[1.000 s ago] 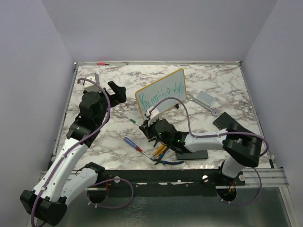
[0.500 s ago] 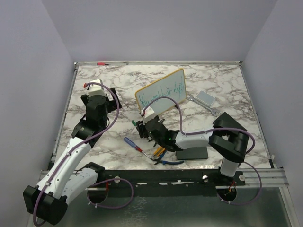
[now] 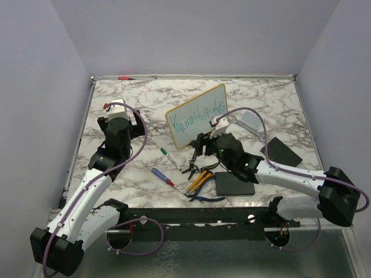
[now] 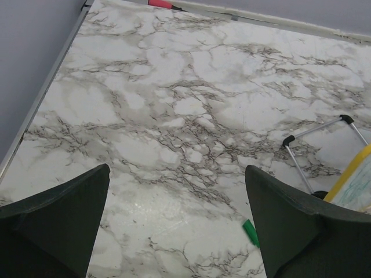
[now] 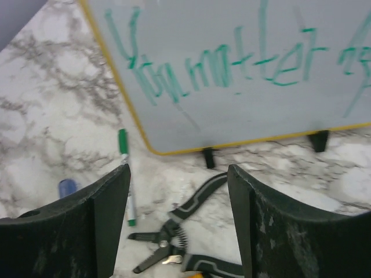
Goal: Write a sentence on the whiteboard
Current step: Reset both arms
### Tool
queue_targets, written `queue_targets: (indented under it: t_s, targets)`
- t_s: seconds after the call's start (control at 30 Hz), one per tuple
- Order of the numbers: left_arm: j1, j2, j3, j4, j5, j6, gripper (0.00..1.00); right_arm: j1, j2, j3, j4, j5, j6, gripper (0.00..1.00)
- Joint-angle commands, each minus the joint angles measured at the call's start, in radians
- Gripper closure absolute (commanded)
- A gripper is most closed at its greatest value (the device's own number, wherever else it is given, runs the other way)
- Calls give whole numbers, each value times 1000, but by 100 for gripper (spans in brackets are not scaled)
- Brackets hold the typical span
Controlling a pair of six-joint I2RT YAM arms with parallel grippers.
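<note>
The whiteboard [image 3: 197, 116] stands tilted on small dark feet at the table's middle, yellow-framed, with the teal-green sentence [image 3: 196, 118] scrawled across it. The right wrist view shows the whiteboard [image 5: 243, 87] and the sentence [image 5: 232, 63] close up. A green-capped marker [image 3: 169, 157] lies loose on the marble in front of the board's left end, also seen as the marker [image 5: 125, 174] by my right fingers. My right gripper [image 3: 200, 145] [image 5: 178, 171] hangs open and empty just before the board. My left gripper [image 3: 131, 117] [image 4: 177, 174] is wide open over bare marble, left of the board.
Black pliers [image 3: 194, 168] [image 5: 174, 231], a blue-handled screwdriver [image 3: 161, 175], an orange-handled tool [image 3: 197, 180] and blue-handled pliers [image 3: 206, 198] lie near the front. Two black pads [image 3: 235, 184] [image 3: 280, 152] and a grey-blue block [image 3: 251, 120] sit on the right. A red marker [image 3: 123, 77] rests at the far edge.
My right gripper has opened, let go of the green marker and swung right, away from it. The marker now lies on the table. The left arm has drawn back slightly.
</note>
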Motion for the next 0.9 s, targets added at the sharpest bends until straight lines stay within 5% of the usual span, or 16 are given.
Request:
queue_targets:
  t_s: [0.0, 0.13, 0.33, 0.6, 0.87]
  targets:
    - [89, 18, -12, 19, 80, -23, 1, -184, -120, -97, -133, -105, 40, 28]
    - [240, 25, -22, 45, 206, -70, 1, -382, -235, -150, -187, -145, 26, 27]
    - [255, -28, -20, 50, 163, -26, 1, -619, -459, -210, -225, -148, 3, 22]
    - [254, -136, -32, 60, 165, -37, 1, -645, -642, -292, -104, -67, -93, 20]
    - [254, -137, -32, 60, 196, -31, 1, -645, -642, -304, -77, -54, -97, 19]
